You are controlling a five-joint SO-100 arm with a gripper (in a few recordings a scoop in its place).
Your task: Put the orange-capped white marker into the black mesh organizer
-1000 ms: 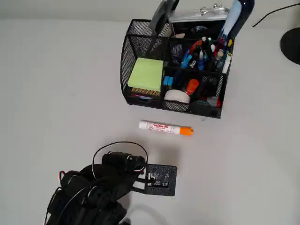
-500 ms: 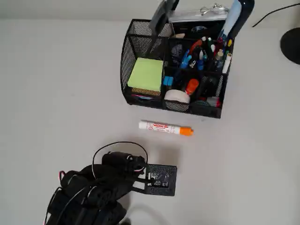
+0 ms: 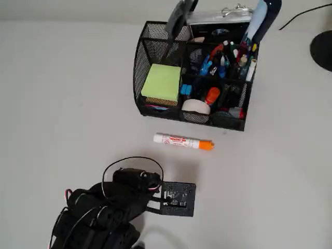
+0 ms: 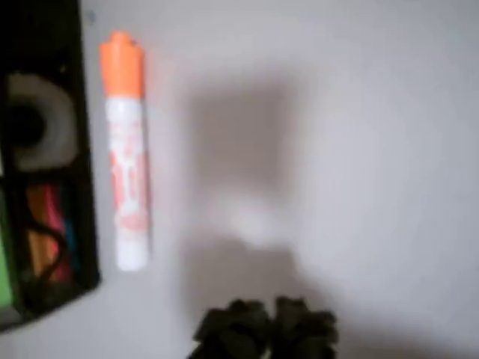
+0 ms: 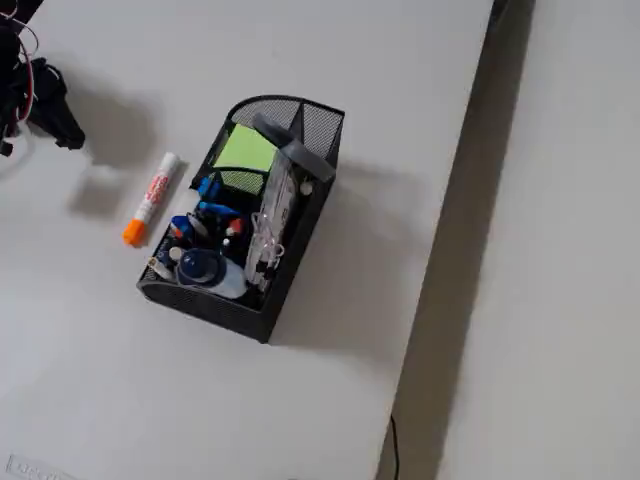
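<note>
The orange-capped white marker (image 3: 183, 141) lies flat on the white table just in front of the black mesh organizer (image 3: 139, 62), its orange cap pointing right in the overhead view. In the wrist view the marker (image 4: 129, 157) lies beside the organizer's wall (image 4: 45, 37). My gripper (image 4: 266, 329) is a blurred dark shape at the bottom edge, its tips together with nothing between them, well short of the marker. In the fixed view the gripper (image 5: 62, 122) hovers left of the marker (image 5: 150, 198) and the organizer (image 5: 318, 125).
The organizer holds green sticky notes (image 3: 162, 82), a tape roll (image 3: 196, 107), pens and scissors. My black arm (image 3: 109, 207) takes up the bottom left of the overhead view. A black round base (image 3: 323, 49) sits at the right edge. The table edge (image 5: 455, 200) runs down the right.
</note>
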